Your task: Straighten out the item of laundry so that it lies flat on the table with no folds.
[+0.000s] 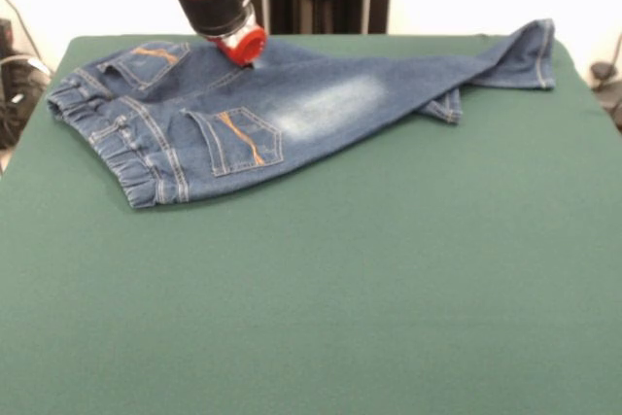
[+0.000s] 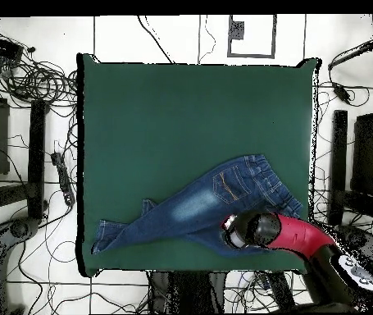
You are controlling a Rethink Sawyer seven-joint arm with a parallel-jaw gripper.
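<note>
Lying soft and limp on the counter (image 1: pixel 389 318), the jeans (image 1: pixel 292 114) want gripping at the crossed 3 o'clock hems; whether the end effector (image 1: pixel 243 46) is open or closed I cannot tell.

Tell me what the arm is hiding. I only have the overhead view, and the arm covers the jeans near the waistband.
Observer: In the front view the gripper has its red tip at the jeans, and it seems to touch the denim near their far edge.
Operator: Report what lies under the arm beside it.
Observer: A second back pocket with orange stitching lies there, between the tip and the waistband.
</note>
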